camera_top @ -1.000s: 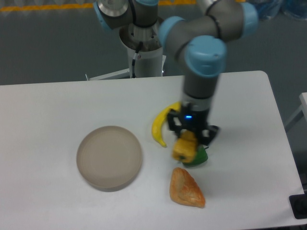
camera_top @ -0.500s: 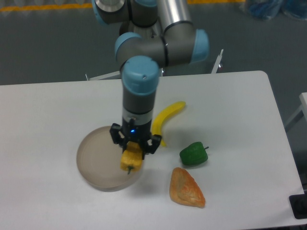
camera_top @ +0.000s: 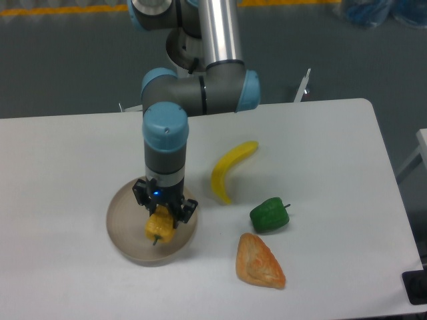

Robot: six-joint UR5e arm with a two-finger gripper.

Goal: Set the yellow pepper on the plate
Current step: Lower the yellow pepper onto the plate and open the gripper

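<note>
Over the plate (camera_top: 123, 227), the gripper (camera_top: 163, 215) pinches the pepper (camera_top: 159, 227) (stem down), whether it touches the dish is unclear; released from height, it might roll off the low rim; banana (camera_top: 229, 169), green pepper (camera_top: 269, 214) and pastry (camera_top: 259, 262) lie close together on the white table (camera_top: 60, 153); grey floor behind.

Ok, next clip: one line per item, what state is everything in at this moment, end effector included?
End effector: shut on the small blocky yellow toy pepper, over the plate.
Small blocky yellow toy pepper: gripped, above the plate's middle; contact with the dish unclear.
Round shallow grey-beige plate: flat on the table.
Long curved yellow banana: lying on the table, untouched.
Green toy pepper: resting on the table.
Orange wedge-shaped pastry: lying flat.
</note>
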